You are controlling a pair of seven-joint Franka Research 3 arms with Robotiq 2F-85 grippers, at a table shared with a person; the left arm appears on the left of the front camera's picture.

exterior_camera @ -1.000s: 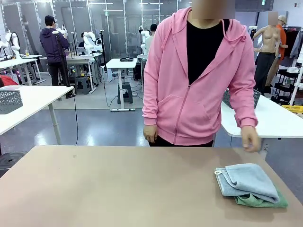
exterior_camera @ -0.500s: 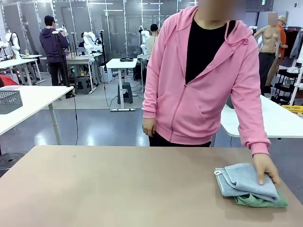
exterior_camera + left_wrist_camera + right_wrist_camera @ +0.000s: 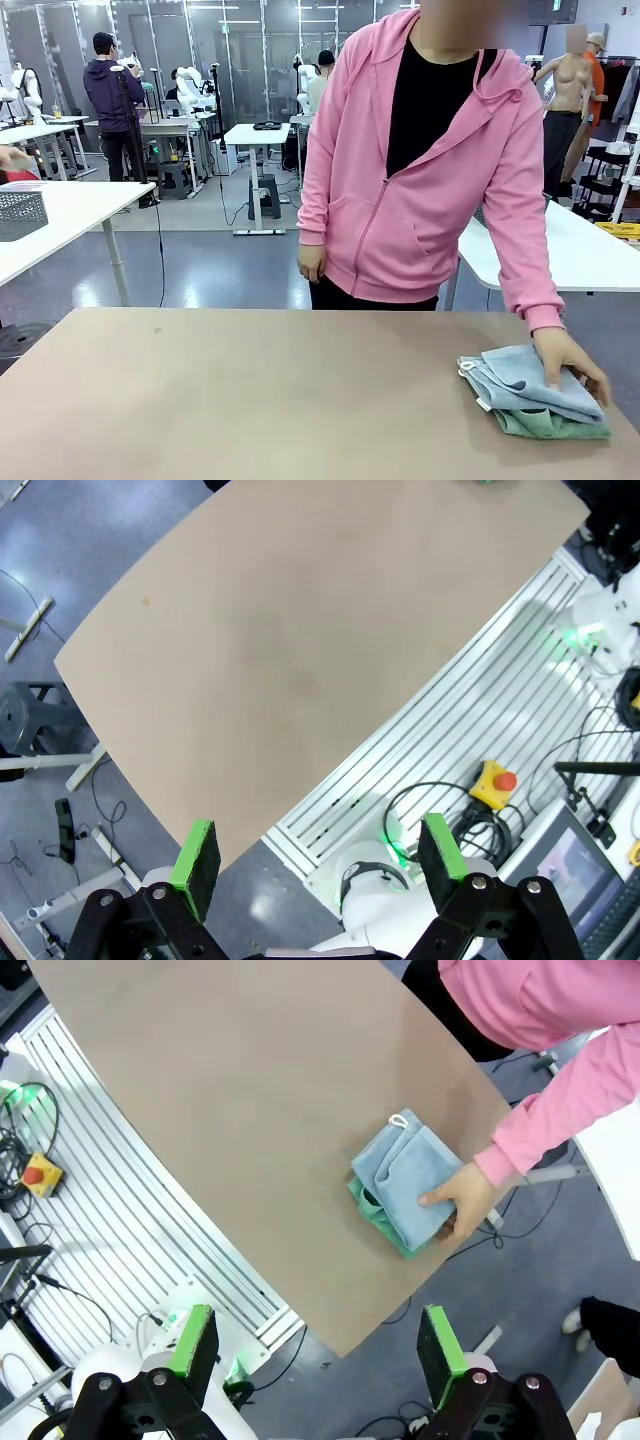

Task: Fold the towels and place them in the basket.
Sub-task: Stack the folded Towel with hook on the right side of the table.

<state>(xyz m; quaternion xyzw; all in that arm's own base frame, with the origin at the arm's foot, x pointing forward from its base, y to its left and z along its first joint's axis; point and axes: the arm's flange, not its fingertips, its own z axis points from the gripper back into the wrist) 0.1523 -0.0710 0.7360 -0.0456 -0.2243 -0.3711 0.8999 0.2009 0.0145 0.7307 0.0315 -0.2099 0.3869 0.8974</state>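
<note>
Front view first: a person in a pink hoodie (image 3: 420, 170) stands at the far edge of the table (image 3: 250, 390), leaning over toward its right end. Their hand (image 3: 570, 362) is gripping the right edge of the grey-blue towel (image 3: 530, 382), which is roughly folded and sits on top of the mint green towel (image 3: 550, 425). The stack is close to the table's right edge, toward the far right corner. There's a small white loop (image 3: 466, 368) at the grey-blue one's left corner. Only containers I can spot are two mesh baskets in the background, one on a separate white table (image 3: 70, 215) off to the left and one on a white table to the right, behind the person; can't tell what's in them, if anything.

Left wrist view: the left gripper (image 3: 318, 855) is up high with its green pads wide apart and nothing between them. Below it is the bare tan tabletop (image 3: 300, 650) and, past the table's near edge, the slatted robot base with a yellow box with a red button (image 3: 492, 782).

Right wrist view: the right gripper (image 3: 315, 1342) is also up high, pads spread wide, holding nothing. Below it the two towels (image 3: 400, 1192) are stacked near a corner of the table (image 3: 230, 1110), grey-blue on top with green peeking out along the edges, and the person's hand (image 3: 462, 1200) gripping the end nearest the table's edge.
</note>
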